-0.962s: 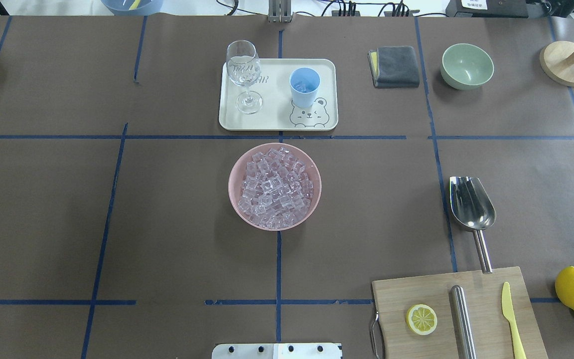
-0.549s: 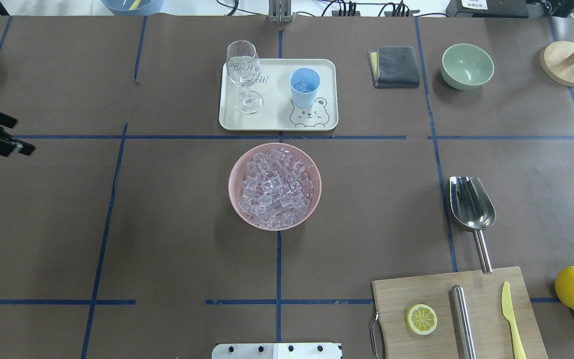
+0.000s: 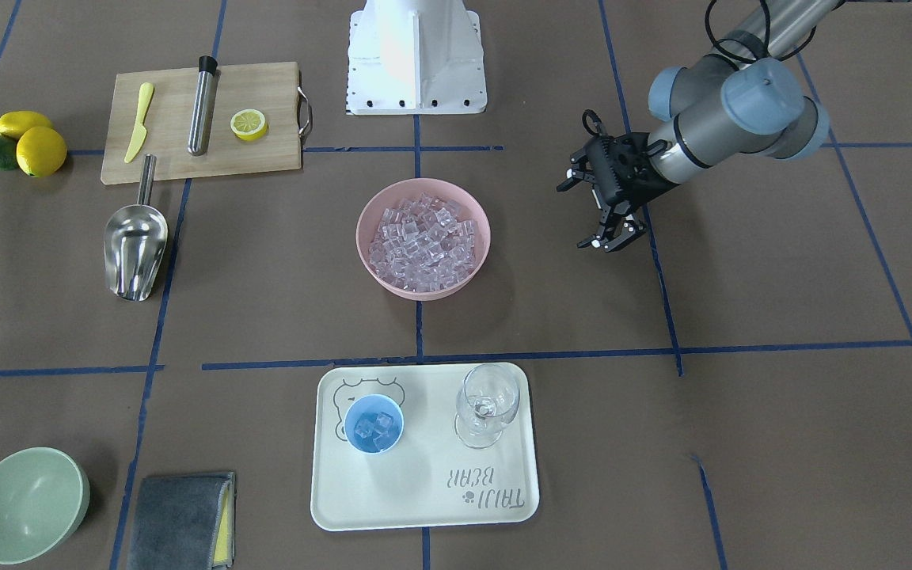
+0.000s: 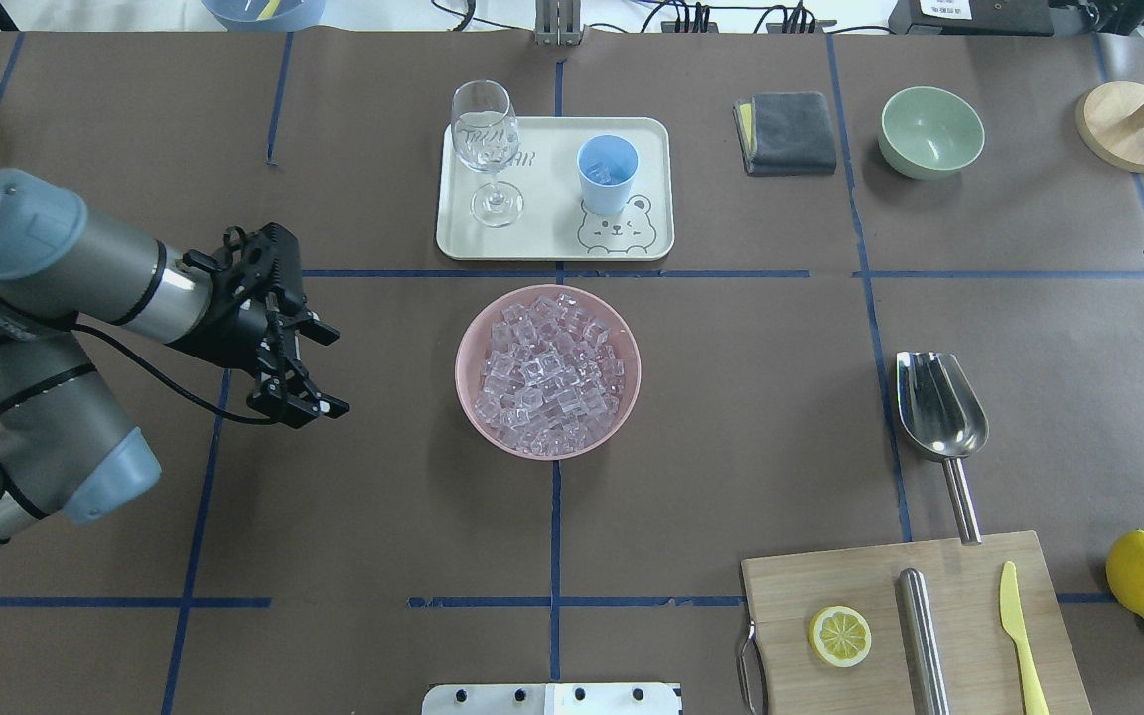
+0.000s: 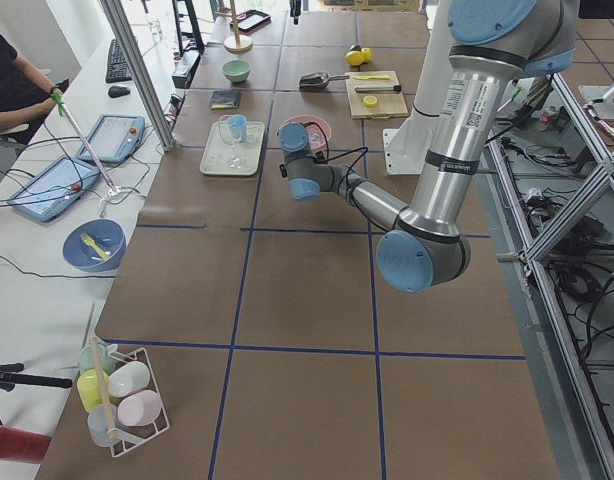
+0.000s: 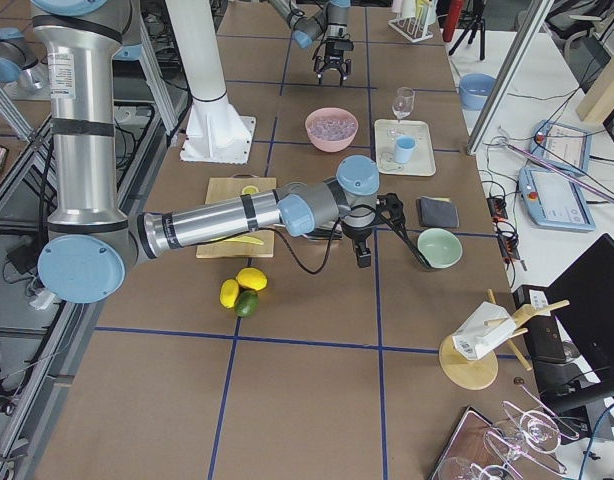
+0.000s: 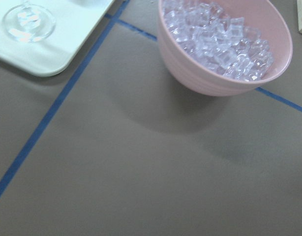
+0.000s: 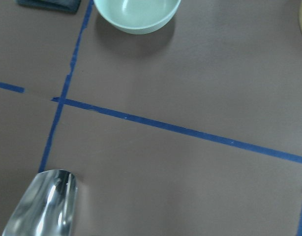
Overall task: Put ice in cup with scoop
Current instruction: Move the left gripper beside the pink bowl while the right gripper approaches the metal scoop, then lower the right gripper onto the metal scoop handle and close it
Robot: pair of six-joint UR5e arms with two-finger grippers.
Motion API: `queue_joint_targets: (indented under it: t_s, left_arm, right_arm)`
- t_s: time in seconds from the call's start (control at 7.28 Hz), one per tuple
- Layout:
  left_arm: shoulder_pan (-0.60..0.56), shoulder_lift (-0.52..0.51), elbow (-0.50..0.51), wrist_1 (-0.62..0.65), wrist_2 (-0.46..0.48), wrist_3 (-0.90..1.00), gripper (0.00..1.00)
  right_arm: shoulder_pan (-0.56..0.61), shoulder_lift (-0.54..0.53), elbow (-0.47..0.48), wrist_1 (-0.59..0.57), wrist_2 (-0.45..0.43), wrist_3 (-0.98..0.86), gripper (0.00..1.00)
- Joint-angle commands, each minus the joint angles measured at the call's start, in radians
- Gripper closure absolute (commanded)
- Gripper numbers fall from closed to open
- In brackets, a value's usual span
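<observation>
Overhead exterior view: the left claw (image 4: pixel 326 372) hangs over bare brown table paper with its two black fingers spread wide apart and nothing between them. Just beside it, toward the table's middle, sits the round pink plastic bowl (image 4: pixel 460 372) heaped with small clear glossy ice cubes (image 4: pixel 547 372). The claw does not touch the bowl. Beyond the bowl from the claw, farther from the robot, lies the cream rectangular tray (image 4: pixel 547 238). On it stand the small light-blue plastic cup (image 4: pixel 607 177), upright with a few cubes already inside, and a clear stemmed wine glass (image 4: pixel 485 129).

The shiny stainless-steel scoop (image 4: pixel 939 402) lies flat on the table well apart from the left claw, on the far side of the pink bowl. Its rod handle reaches the edge of a wooden cutting board (image 4: pixel 830 581).

The right claw (image 6: pixel 364 258) hovers near the scoop. Its wrist camera shows the scoop's trough at the lower left corner and a pale green bowl (image 8: pixel 136 14) ahead. This claw's fingers are wide apart.
</observation>
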Motion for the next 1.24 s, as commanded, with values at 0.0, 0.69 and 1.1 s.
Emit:
queue_joint_targets:
  t_s: [0.0,0.69,1.1]
  left_arm:
    - [0.083,-0.047,0.045,-0.011,0.053,0.002,0.00]
    - [0.116,-0.087,0.125,-0.138,0.149,0.001,0.00]
    - [0.116,-0.096,0.133,-0.140,0.186,0.006,0.00]
  right_arm:
    - [-0.075,-0.060,0.125,0.002,0.022,0.208,0.00]
    - [-0.404,-0.090,0.314,0.000,-0.148,0.639,0.00]
    - [-0.624,-0.120,0.340,0.002,-0.323,0.756,0.00]
